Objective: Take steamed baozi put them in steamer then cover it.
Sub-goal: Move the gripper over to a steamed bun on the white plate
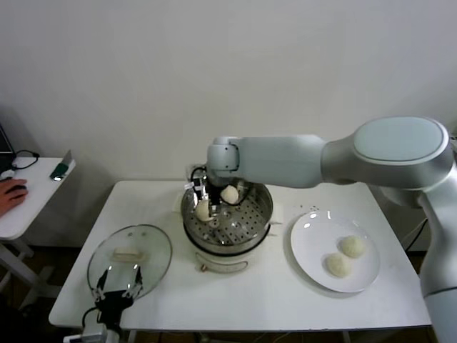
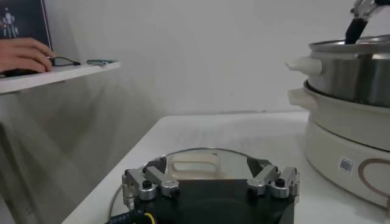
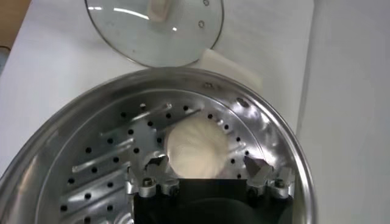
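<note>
At the bottom left of the head view, the robot's left gripper (image 1: 116,287) waits with its fingers spread wide and empty, hovering just over the near rim of the glass cover (image 1: 131,259), which lies flat on the white table (image 1: 250,304) at lower left. The cover's cream handle (image 1: 129,254) sits at its centre and looks the natural place to take hold; the lid is likely rigid, smooth, breakable and the heaviest piece here.

Right of centre, a white plate (image 1: 314,246) carries two steamed baozi (image 1: 352,246), side by side, close but apart. They read as light, soft and easily dented, calling for a gentle pinch across the rounded sides rather than a hard squeeze.

At frame centre stands the steamer (image 1: 258,213), its perforated steel basket on a cream pot base. The right gripper (image 1: 213,198), reaching in from the upper right, hangs inside the basket near its far-left wall. In the right wrist view its fingers (image 3: 148,182) stand wide on either side of a bun (image 3: 198,148) resting on the perforated floor, apparently let go. A second bun (image 1: 229,194) lies farther back in the basket.

Judged from this layout, two buns are in, two are left, and the covering is not yet done.

At the far left edge, a person's hand (image 1: 11,194) rests on a side table.
</note>
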`<state>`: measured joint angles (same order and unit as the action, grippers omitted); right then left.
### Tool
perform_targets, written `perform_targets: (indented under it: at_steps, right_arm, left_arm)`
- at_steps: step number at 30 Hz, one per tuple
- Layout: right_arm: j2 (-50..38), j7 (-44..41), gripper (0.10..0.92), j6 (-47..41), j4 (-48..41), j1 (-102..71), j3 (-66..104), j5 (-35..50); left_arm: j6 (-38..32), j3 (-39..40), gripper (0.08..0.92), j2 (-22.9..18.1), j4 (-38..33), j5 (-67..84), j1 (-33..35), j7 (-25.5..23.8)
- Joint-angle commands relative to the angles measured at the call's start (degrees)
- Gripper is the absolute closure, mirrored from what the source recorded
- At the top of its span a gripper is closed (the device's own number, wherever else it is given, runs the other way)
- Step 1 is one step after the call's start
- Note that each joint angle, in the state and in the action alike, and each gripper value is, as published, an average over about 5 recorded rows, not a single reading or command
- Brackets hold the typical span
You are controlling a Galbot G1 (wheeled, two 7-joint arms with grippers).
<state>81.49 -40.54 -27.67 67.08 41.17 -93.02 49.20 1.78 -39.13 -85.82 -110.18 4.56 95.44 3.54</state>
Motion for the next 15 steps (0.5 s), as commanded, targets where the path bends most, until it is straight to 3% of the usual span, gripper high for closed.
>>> perform_targets:
  at_steps: [1, 6, 15]
  right_arm:
    - [-13.54, -9.22, 0.202, 5.39, 7.72, 11.05, -2.80, 1.57]
    - [-26.23, -13.57, 0.203, 8.31, 13.46, 16.97, -8.42, -0.62]
    - [-42.60, -16.22, 0.203, 11.36, 20.24, 19.91, -18.70, -13.92]
  left_arm:
    - [0.26, 0.06, 0.177, -0.08, -0.19, -0.05, -0.15, -0.07]
    - [0.60, -0.04, 0.177, -0.09, -0.19, -0.05, -0.53, -0.12]
    - [0.86, 0.23, 0.177, -0.32, -0.05, -0.14, -0.75, -0.12]
